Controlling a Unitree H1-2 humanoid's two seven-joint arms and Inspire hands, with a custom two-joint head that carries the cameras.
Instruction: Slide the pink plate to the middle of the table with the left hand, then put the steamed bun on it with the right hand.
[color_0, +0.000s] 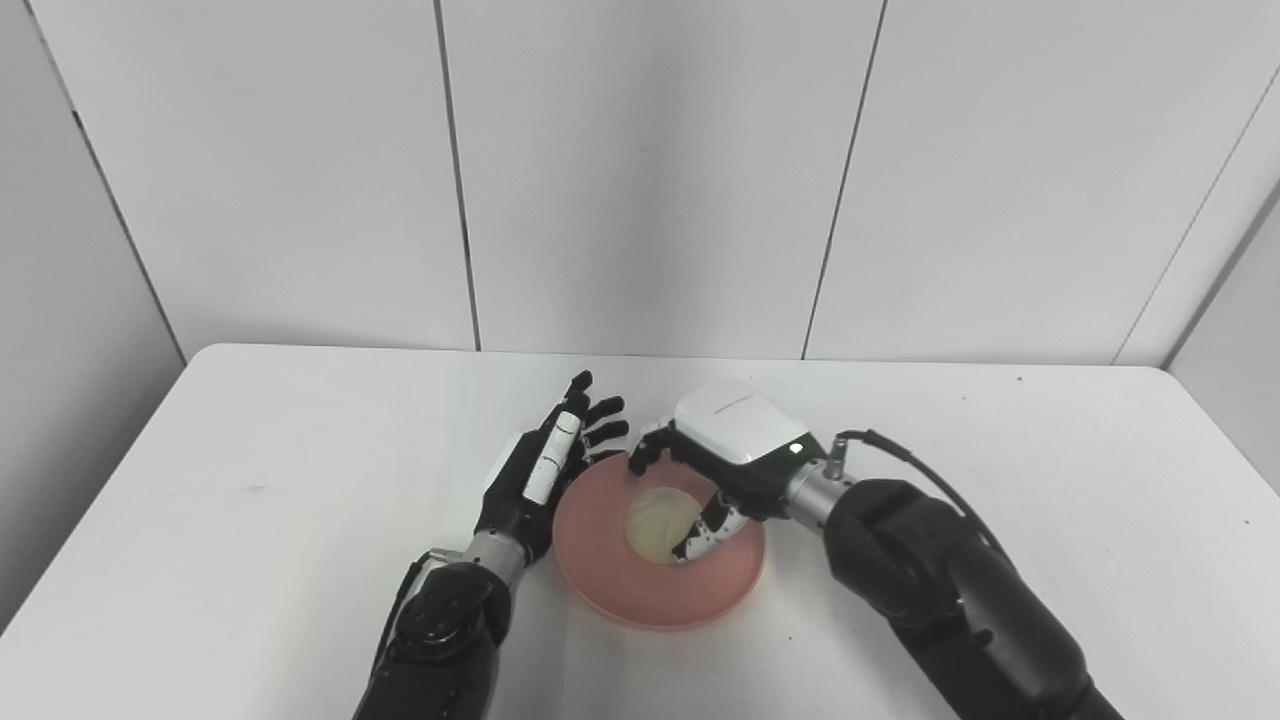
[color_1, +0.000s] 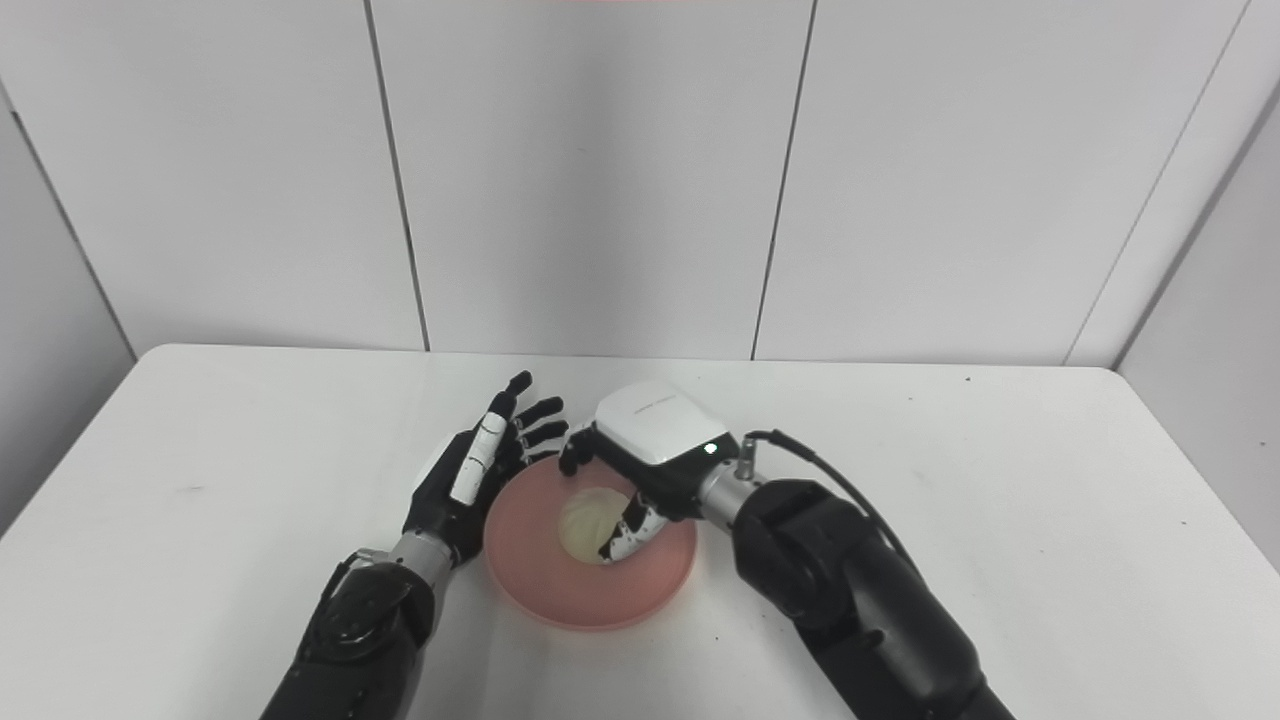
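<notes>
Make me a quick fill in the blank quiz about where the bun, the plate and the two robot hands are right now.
1. The steamed bun lies on the pink ____.
2. The right robot hand is curled over the ____.
3. The left robot hand, fingers spread, stands at the plate's ____ rim.
4. The table is ____ in colour.

Missing words: plate; bun; left; white

Twin head views; looking down; same table (color_0: 250, 480)

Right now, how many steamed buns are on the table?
1. The pale round steamed bun sits in the middle of the round pink plate, with the right hand over it and the open left hand by the plate's left rim. None hidden, seemingly.
</notes>
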